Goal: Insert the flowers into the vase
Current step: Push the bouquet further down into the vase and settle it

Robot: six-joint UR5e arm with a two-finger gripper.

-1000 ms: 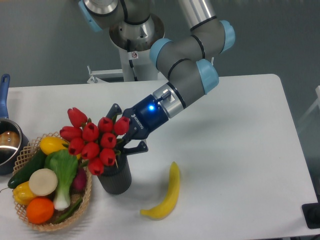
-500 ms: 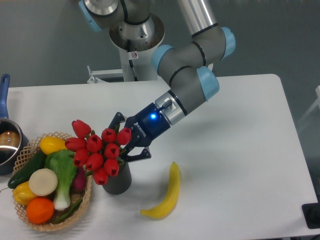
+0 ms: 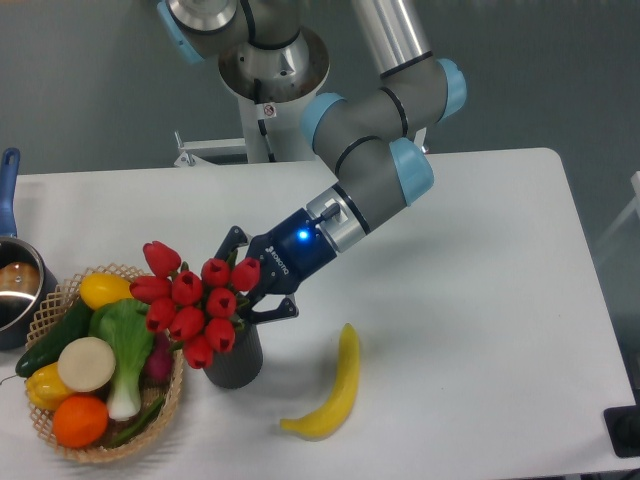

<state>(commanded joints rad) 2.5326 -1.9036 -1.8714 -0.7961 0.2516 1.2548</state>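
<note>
- Flowers (image 3: 195, 305) sitting in the mouth of the vase (image 3: 234, 358), red buds spilling over its rim toward the basket (image 3: 170, 400), bunch leaning up and left.
- Vase standing upright on the table (image 3: 480, 300), just beside the basket, banana (image 3: 335, 385) lying near on its other side.
- Gripper (image 3: 258, 290) reaching in low from the upper right, 2 fingers straddling the back of the bunch right above the vase mouth; stems hidden behind buds, so cannot tell whether pinching them or already let go.
- Long axis of the bunch running roughly in line with the gripper's approach, buds at the far end, stems down into the vase below the fingertips.
- Likely next: freeing the stems and backing out up and right along that same line, without dragging the bunch or tipping the vase.
- Against 0.5 s ago: almost no change, bunch a touch higher and further left. Against 1 s ago: bunch clearly lower, wrist dropped and shifted slightly right.
</note>
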